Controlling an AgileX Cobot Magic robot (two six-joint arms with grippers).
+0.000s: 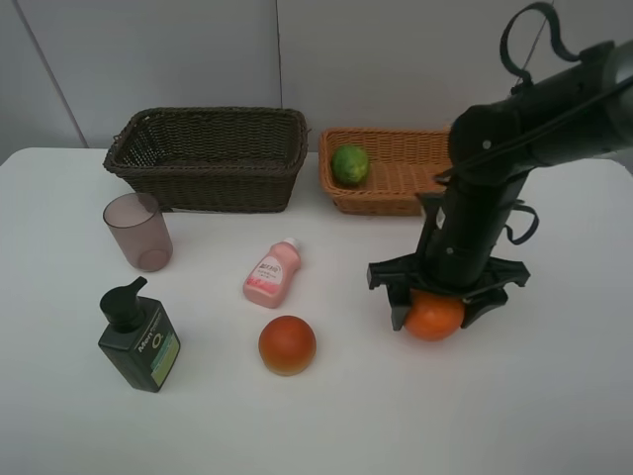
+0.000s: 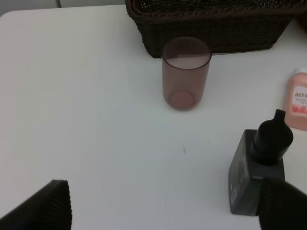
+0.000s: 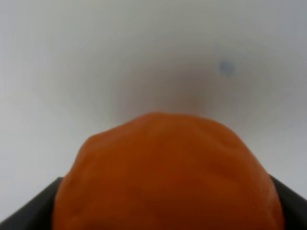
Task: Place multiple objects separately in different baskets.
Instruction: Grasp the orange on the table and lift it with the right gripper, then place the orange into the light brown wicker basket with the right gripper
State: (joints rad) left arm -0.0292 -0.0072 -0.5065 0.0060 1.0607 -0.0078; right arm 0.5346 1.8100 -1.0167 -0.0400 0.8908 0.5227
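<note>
Right claw (image 1: 432, 311) pinches the orange (image 1: 435, 319), front right on the white surface (image 1: 554, 396), ahead of the light basket (image 1: 396, 204) holding the lime (image 1: 350, 164). My call: lift straight, squeeze gently so the round fruit can't roll out, clear the rim. Left claw (image 2: 163, 208) hangs spread, empty. Plain pale wall (image 1: 198, 49) behind.

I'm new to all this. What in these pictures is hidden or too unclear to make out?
Light basket: right end hidden behind the right arm, exterior high view.
Pump bottle: label too small to read there; in the left wrist view a finger of the left gripper covers a corner.
Pink bottle: cut off by the left wrist picture's edge.
Orange: blurred, fills the right wrist view; whether it touches the table is unclear.
</note>
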